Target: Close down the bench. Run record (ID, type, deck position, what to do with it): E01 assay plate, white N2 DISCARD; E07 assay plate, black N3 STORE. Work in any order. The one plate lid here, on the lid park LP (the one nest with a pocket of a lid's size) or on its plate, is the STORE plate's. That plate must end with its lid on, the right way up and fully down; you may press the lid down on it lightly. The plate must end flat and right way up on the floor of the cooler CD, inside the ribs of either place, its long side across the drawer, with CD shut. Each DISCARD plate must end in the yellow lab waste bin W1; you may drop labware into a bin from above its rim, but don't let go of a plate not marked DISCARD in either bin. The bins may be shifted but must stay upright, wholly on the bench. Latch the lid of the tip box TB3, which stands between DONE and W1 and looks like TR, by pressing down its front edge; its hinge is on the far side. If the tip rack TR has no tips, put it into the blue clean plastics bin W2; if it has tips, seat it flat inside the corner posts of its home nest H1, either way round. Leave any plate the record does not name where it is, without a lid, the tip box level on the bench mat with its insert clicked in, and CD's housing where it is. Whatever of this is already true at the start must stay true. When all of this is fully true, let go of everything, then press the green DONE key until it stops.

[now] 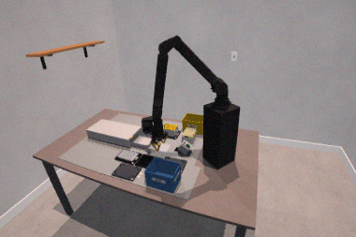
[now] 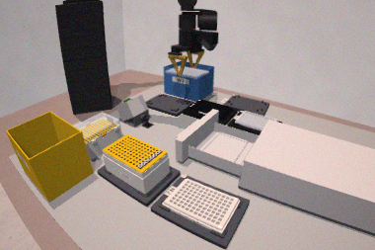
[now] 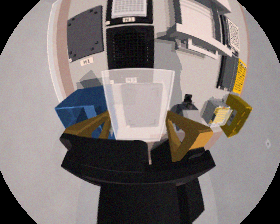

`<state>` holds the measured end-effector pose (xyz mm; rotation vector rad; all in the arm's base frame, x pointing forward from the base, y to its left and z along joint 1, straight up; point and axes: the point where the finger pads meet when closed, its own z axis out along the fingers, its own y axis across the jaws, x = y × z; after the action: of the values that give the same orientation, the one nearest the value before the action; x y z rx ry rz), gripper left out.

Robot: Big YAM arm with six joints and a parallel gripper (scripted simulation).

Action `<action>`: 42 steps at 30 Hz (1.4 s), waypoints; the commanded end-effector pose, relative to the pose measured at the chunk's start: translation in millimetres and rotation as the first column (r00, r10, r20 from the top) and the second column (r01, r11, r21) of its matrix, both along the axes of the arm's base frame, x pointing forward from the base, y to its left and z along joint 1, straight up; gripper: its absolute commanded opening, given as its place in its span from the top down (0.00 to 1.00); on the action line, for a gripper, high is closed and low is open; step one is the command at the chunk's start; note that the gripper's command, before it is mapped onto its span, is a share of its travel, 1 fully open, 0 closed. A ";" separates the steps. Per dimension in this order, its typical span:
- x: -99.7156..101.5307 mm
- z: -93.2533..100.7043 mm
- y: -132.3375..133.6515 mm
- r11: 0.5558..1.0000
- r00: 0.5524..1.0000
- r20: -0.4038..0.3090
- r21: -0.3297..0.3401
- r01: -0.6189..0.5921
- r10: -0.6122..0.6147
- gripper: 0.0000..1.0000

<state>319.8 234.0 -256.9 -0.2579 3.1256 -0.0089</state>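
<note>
- Grey mat (image 2: 118,214) on counter (image 1: 225,194): drawer (image 2: 212,145) pulled out, yellow bin (image 2: 44,157) at edge.
- Hand (image 3: 139,137) pinching translucent plate lid (image 3: 138,106), hovering above black plate (image 3: 131,46).

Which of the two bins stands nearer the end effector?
The blue bin, right behind the end effector; the yellow bin stands far off at the bench's other end.
</note>
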 end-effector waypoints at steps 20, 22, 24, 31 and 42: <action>58.5 -0.2 21.3 1.000 1.000 0.009 0.006 -0.013 0.013 1.00; 60.0 0.6 25.2 1.000 1.000 0.010 0.007 -0.019 0.019 1.00; 67.0 0.1 23.7 1.000 1.000 0.010 0.006 -0.011 0.011 1.00; 85.6 0.9 30.7 1.000 1.000 0.012 0.008 -0.011 0.011 1.00; 103.8 5.7 42.2 1.000 1.000 0.021 0.013 -0.018 0.018 1.00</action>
<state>408.5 269.3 -256.0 -0.2650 3.1208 -0.0055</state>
